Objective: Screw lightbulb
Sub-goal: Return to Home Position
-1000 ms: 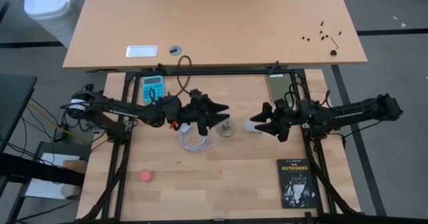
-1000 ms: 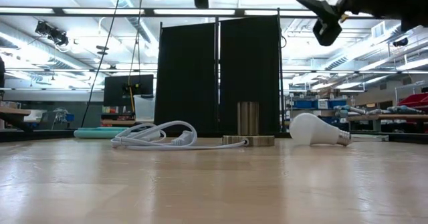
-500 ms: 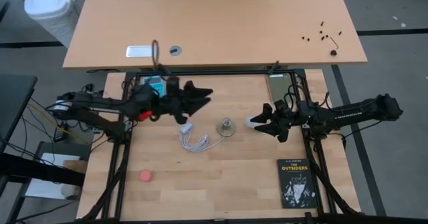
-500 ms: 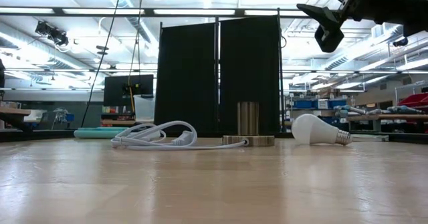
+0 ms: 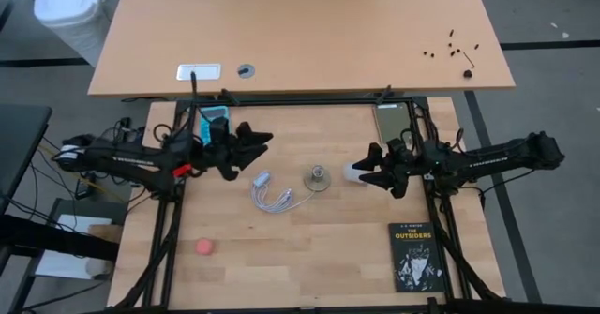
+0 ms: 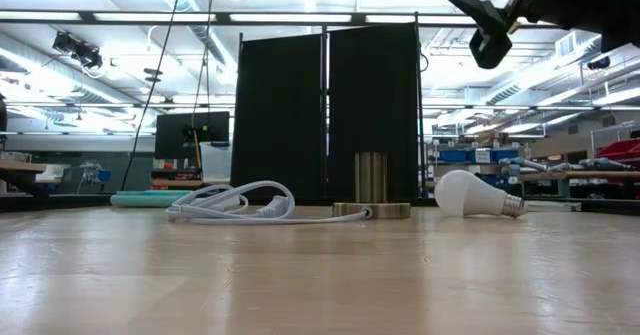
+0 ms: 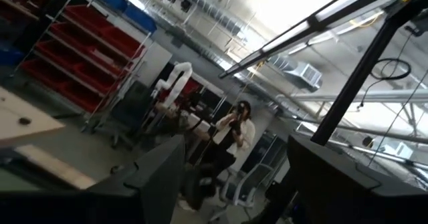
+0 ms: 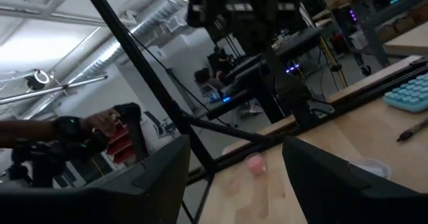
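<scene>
1. One small white frosted pear-shaped lightbulb (image 6: 470, 194) lies on its side on the wooden table (image 5: 300, 258), just beside the round metallic socket disc (image 5: 319, 178).
2. Two dark grippers, both spread wide and empty: the right gripper (image 5: 365, 172) hangs over the lightbulb, and the left gripper (image 5: 262, 145) is well apart beyond the disc.
3. One coiled white cord (image 5: 275, 199) touches the disc; one pink ball (image 5: 204, 246) and one black book (image 5: 415, 258) lie farther off.
4. From above, the right gripper partly hides the lightbulb, and the left arm covers part of one teal calculator (image 5: 216, 117).
5. Book cover: "THE OUTSIDERS".
</scene>
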Robot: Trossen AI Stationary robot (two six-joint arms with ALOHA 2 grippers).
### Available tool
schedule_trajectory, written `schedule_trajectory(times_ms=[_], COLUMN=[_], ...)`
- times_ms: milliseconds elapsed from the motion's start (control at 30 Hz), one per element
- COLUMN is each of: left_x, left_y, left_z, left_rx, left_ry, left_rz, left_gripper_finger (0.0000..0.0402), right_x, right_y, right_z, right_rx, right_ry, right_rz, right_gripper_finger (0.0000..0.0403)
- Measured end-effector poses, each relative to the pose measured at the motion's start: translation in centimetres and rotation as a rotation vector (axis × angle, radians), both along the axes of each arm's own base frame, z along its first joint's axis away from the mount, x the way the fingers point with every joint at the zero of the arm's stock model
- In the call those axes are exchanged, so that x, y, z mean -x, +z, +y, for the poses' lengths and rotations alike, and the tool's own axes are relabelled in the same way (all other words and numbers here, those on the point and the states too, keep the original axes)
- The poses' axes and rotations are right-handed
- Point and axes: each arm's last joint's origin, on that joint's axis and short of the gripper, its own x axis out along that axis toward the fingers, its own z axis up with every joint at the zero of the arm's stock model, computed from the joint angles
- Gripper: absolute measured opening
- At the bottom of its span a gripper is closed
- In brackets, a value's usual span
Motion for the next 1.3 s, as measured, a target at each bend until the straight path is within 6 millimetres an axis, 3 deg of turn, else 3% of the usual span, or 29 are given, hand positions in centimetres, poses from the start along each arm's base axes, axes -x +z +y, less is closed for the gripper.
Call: schedule_trajectory(times_ms=[133,433,967,1300], left_x=[1.6,4.4,8.2,9.7], left_y=[-2.7,-7.7,-11.7,-14.2], left_z=[0.0,0.1,0.1,0.2], left_rx=[-0.001,-0.002,-0.001,-0.001], left_ry=[0.001,0.002,0.004,0.006], left_rz=[0.05,0.142,0.127,0.143], left_gripper_finger=[0.0269,0.0269,0.0269,0.0269], right_x=[0.2,1.1,2.5,3.1], right_y=[-0.3,-3.6,-7.8,-7.3], right_z=[0.0,0.0,0.0,0.0], right_rx=[0.0,0.0,0.001,0.001], right_ry=[0.0,0.0,0.002,0.004], right_rz=[-0.027,0.043,0.194,0.164], right_gripper_finger=[0.0248,0.0248,0.0249,0.0249])
